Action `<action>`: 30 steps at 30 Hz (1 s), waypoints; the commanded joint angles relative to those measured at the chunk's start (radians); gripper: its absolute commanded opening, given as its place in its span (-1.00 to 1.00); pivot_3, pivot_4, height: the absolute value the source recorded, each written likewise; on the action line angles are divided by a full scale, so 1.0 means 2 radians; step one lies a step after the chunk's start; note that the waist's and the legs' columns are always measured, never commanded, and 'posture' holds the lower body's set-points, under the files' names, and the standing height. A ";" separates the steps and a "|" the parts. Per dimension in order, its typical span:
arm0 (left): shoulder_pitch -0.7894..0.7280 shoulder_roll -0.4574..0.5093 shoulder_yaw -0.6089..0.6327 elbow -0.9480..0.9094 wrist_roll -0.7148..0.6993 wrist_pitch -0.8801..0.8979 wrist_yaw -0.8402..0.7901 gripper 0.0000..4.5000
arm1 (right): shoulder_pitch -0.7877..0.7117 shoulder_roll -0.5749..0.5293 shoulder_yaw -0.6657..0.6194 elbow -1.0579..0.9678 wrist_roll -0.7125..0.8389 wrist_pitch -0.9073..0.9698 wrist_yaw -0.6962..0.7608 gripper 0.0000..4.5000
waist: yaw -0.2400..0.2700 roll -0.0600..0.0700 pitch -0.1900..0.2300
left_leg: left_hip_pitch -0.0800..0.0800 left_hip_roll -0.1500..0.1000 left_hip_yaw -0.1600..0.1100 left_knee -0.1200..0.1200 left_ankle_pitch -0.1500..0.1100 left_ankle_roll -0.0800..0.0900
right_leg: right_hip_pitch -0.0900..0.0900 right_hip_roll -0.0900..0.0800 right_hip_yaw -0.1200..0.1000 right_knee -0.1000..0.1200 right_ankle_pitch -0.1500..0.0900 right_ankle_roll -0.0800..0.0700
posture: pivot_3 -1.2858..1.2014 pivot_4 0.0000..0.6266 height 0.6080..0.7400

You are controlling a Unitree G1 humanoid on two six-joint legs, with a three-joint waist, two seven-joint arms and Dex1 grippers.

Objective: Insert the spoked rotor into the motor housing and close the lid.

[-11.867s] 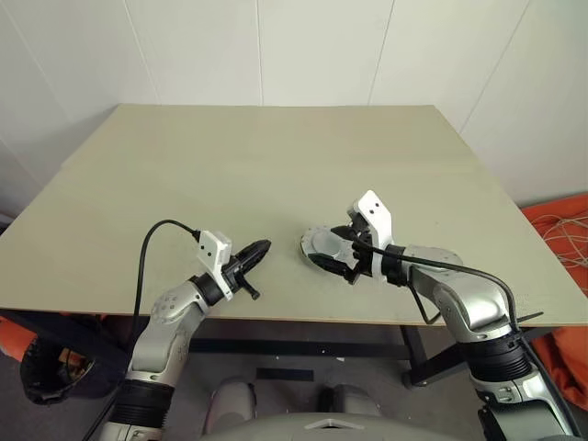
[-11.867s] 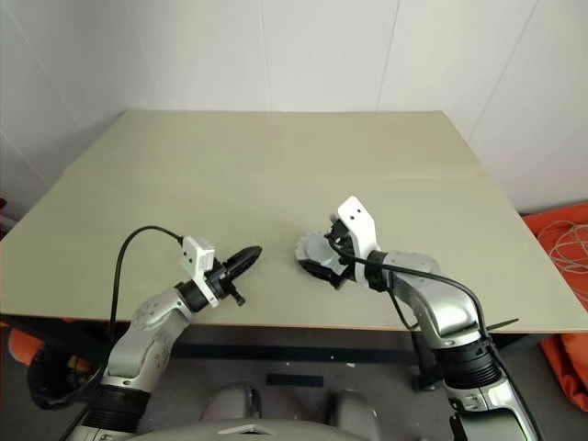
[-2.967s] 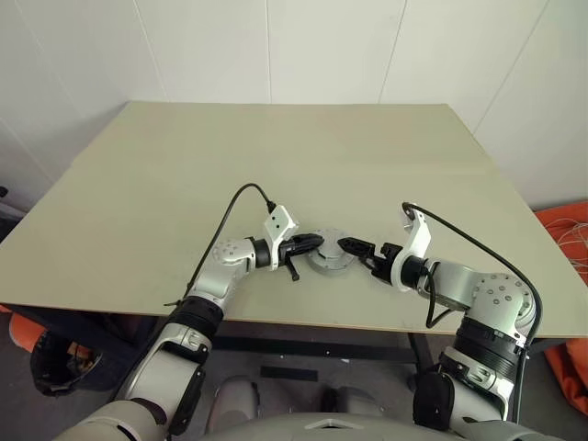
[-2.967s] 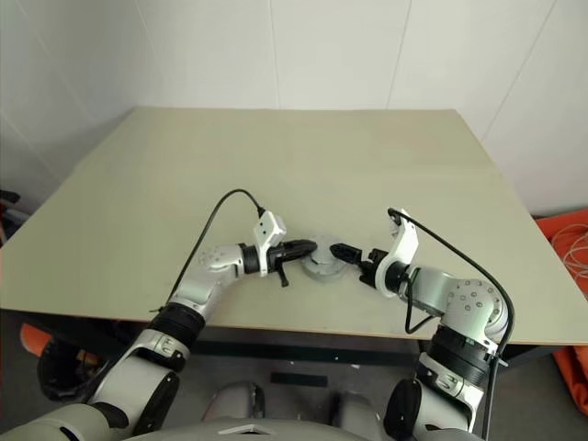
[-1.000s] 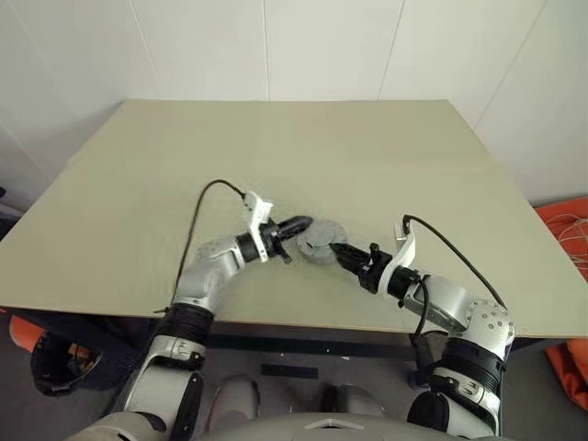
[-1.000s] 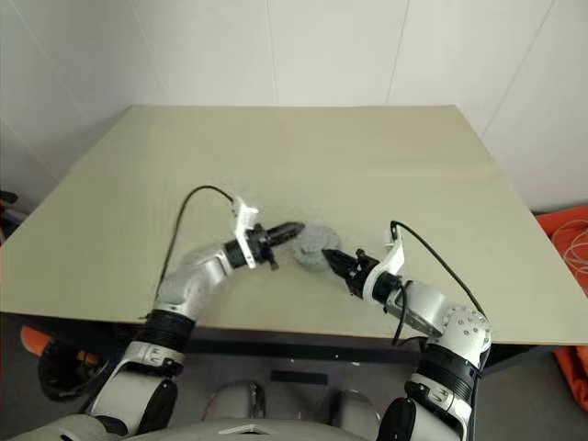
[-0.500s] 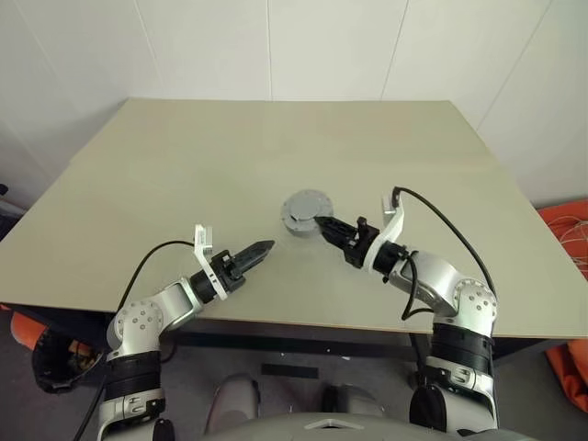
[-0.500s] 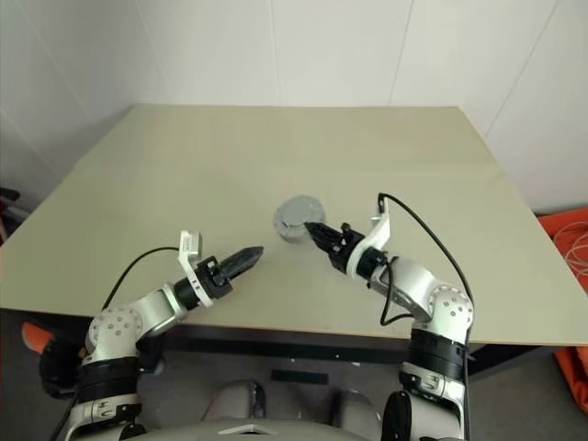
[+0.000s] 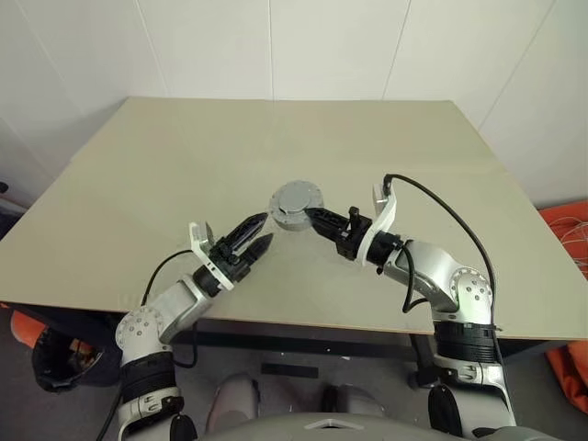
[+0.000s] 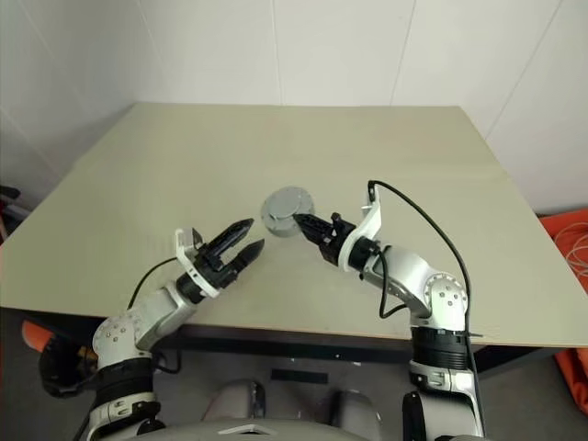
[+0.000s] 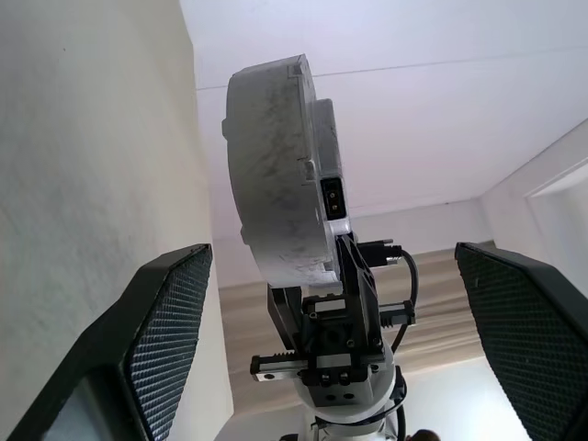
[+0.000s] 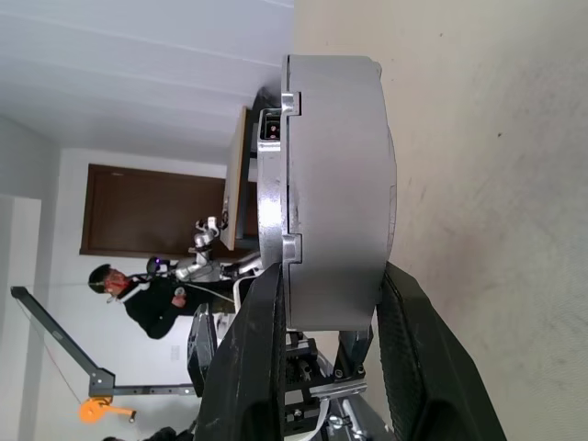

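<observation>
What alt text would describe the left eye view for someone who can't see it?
The right gripper holds a round grey metal housing with its lid shut, just above a beige table. The left gripper hovers nearby with its two black fingers spread open, holding nothing.

My arms are silver-grey with black joints, white wrist brackets trailing black cables, and textured black fingers [image 11: 170,322].

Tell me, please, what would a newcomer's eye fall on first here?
The closed motor housing, a round grey metal puck, held over the middle of the table between the right gripper's fingers. Next, the left gripper, just left of it, gaping wide open with nothing in it.
</observation>
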 commanded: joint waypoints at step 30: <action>-0.056 0.019 -0.039 0.088 -0.009 -0.014 -0.054 0.13 | 0.012 -0.004 0.070 -0.088 0.050 -0.046 0.002 -0.49 | 0.000 -0.001 0.000 | -0.001 0.000 0.000 0.003 0.000 0.000 | 0.000 0.000 0.000 -0.001 0.002 0.003 | 0.03 -1.00 1.00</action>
